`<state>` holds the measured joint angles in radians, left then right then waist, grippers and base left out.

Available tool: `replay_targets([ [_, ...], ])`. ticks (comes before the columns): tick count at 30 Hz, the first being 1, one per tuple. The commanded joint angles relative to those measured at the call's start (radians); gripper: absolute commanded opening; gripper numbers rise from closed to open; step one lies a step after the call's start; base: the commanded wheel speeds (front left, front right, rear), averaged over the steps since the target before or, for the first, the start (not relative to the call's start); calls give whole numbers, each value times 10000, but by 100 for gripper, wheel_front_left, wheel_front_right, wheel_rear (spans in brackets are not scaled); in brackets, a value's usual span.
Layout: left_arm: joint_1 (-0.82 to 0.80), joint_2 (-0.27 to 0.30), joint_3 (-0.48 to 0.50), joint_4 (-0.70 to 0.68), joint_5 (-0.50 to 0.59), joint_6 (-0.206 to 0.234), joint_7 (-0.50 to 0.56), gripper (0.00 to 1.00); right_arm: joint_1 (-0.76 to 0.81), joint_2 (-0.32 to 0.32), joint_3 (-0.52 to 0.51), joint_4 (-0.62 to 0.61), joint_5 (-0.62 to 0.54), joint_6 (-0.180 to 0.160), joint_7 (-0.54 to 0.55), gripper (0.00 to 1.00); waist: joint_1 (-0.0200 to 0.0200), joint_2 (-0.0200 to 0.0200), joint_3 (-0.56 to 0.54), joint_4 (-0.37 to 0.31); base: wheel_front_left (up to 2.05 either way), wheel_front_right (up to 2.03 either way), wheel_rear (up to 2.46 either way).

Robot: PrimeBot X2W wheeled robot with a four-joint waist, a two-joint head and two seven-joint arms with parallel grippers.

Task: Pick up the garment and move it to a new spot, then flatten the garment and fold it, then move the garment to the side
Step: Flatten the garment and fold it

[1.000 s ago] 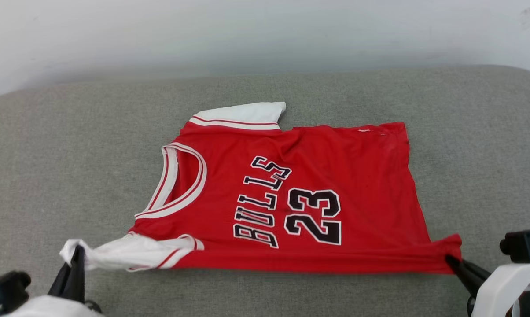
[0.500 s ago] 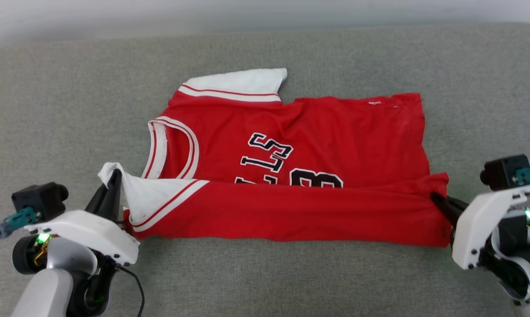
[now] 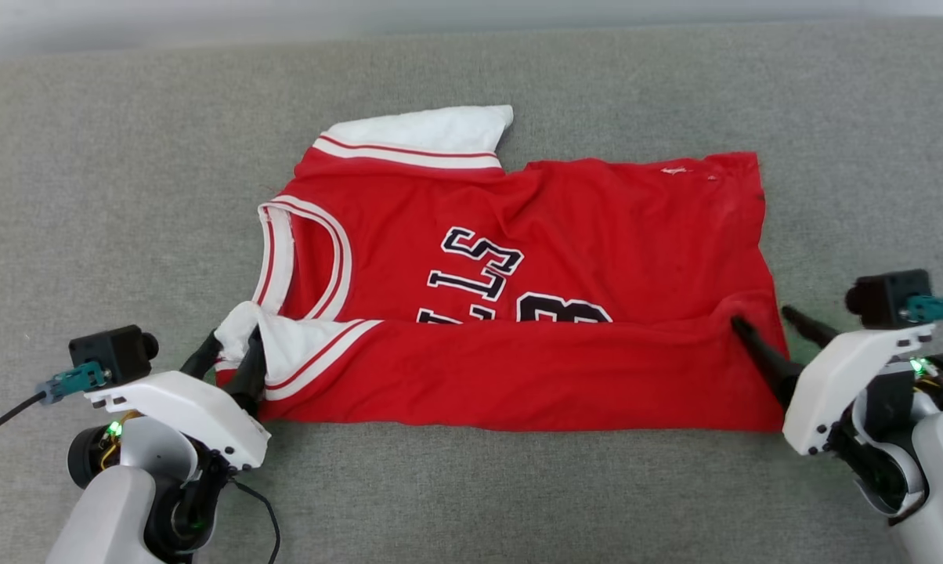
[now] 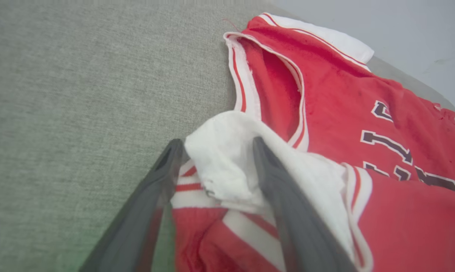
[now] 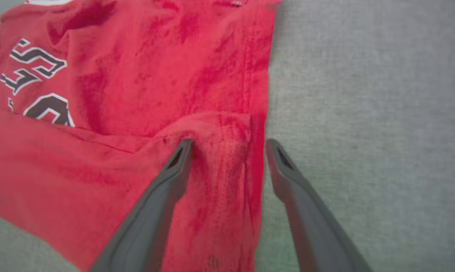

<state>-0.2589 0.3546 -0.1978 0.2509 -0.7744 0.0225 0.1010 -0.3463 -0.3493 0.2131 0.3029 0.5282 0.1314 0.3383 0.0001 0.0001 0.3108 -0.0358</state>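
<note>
The red garment (image 3: 565,235) lies front up on the grey cloth surface, collar to the left. Its near long edge is folded over the front and covers the lower part of the "BULLS" lettering and the number. My left gripper (image 3: 229,352) is open, and the white sleeve (image 4: 220,166) bunches loosely between its fingers. My right gripper (image 3: 763,319) is open at the folded hem corner (image 5: 223,132): one finger rests on the red cloth, the other stands over the grey surface beside the edge. The far white sleeve (image 3: 432,125) lies flat.
The grey padded surface (image 3: 127,196) runs well past the garment on every side. A pale wall (image 3: 440,12) borders its far edge. A dark cable (image 3: 1,415) trails from my left wrist.
The camera tilted down. Both grippers carried the near edge away from me and laid it over the lettering, then opened and let go of the sleeve and the hem corner.
</note>
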Motion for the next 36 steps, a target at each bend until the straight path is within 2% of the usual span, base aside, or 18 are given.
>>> replay_targets([
  [1,-30,-2,36,-2,-36,-40,-75,100,24,-36,-34,4,71,-13,-218,100,-1,-1,-146,-12,0,0,0],
  [7,316,337,248,-64,-165,-69,-12,100,530,-128,-162,-328,-23,-12,-2387,100,-1,-1,-844,-76,0,0,0],
  [12,472,1046,311,-522,-164,-219,508,100,913,-23,-474,-730,-431,-12,-3715,100,-1,-1,-1290,-233,0,0,0],
  [16,487,1743,331,-915,-300,-312,1401,100,1191,87,-759,-1101,-1183,-12,-4389,100,-1,-1,-1629,-443,0,0,0],
  [24,526,2962,-106,-1455,-773,-351,4157,100,1861,672,-1181,-2194,-1981,-12,-4274,100,-1,-1,-1628,-934,0,0,0],
  [29,482,3123,-392,-1353,-1222,-260,5371,100,2026,960,-1270,-2757,-2274,-12,-4058,100,-1,-1,-1132,-1234,0,0,0],
  [36,384,2959,-685,-589,-1454,19,6214,100,1870,1299,-1289,-2968,-2154,-12,-3906,100,-1,-1,-557,-1509,0,0,0],
])
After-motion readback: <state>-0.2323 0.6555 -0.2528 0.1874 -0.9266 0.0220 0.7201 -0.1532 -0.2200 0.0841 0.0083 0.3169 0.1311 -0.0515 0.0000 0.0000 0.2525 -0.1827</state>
